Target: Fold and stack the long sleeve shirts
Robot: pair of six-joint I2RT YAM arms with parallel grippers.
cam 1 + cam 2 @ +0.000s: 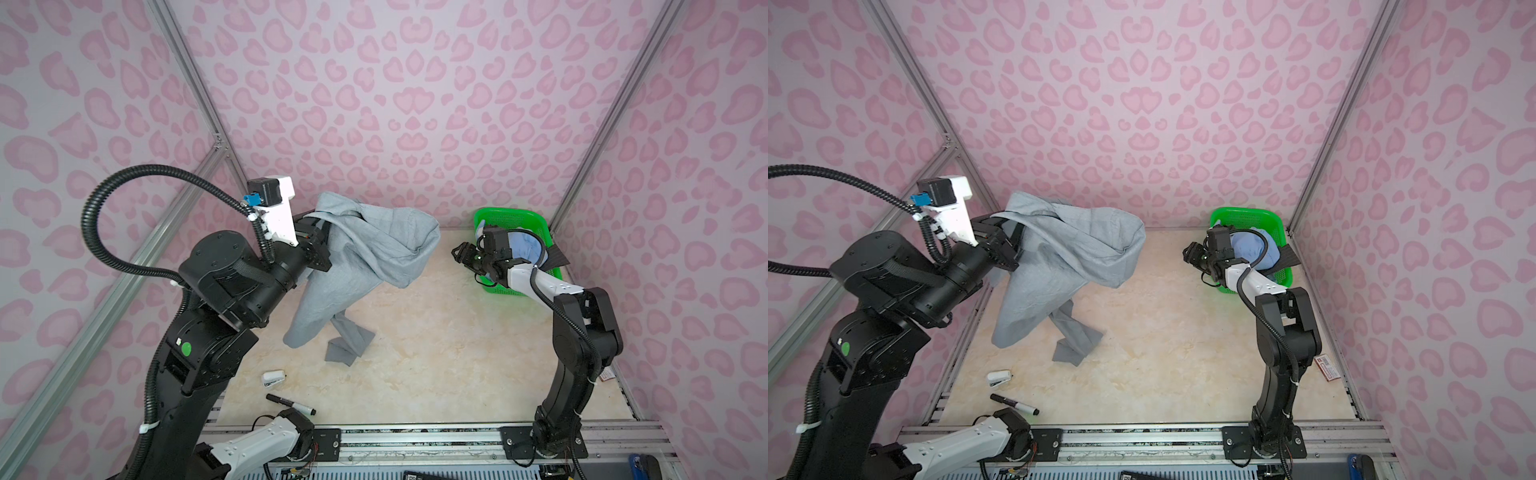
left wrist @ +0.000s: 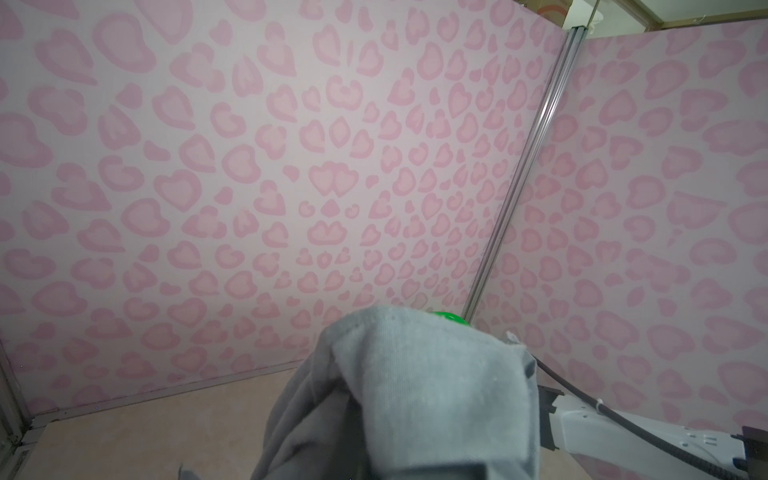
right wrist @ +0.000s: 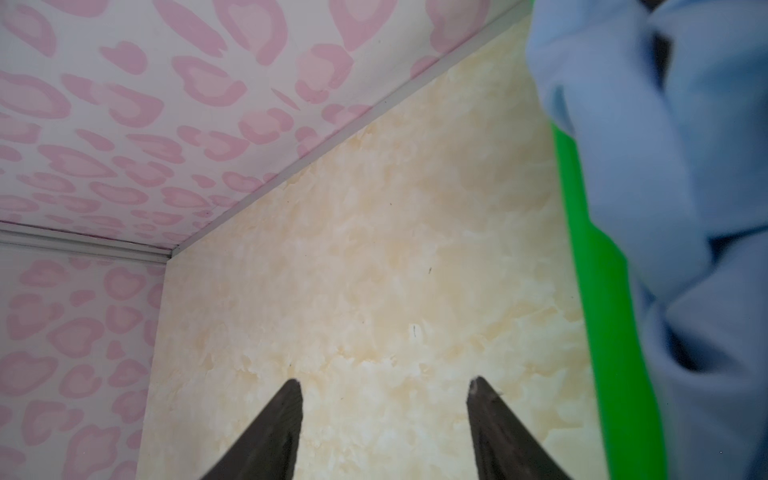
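Pink-patterned walls [image 1: 415,104], grey shirt [image 1: 374,245] hanging from clamped left gripper [image 1: 319,243] (tips hidden), right gripper [image 3: 384,380] wide open, well apart

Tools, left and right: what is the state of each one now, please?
Left tool: closed, holding the grey shirt up.
Right tool: open, holding nothing.

Crumpled grey shirt [image 1: 374,245] aloft, limp sleeve [image 1: 347,345] below; light blue shirt [image 1: 523,248] in green basket [image 1: 507,212].
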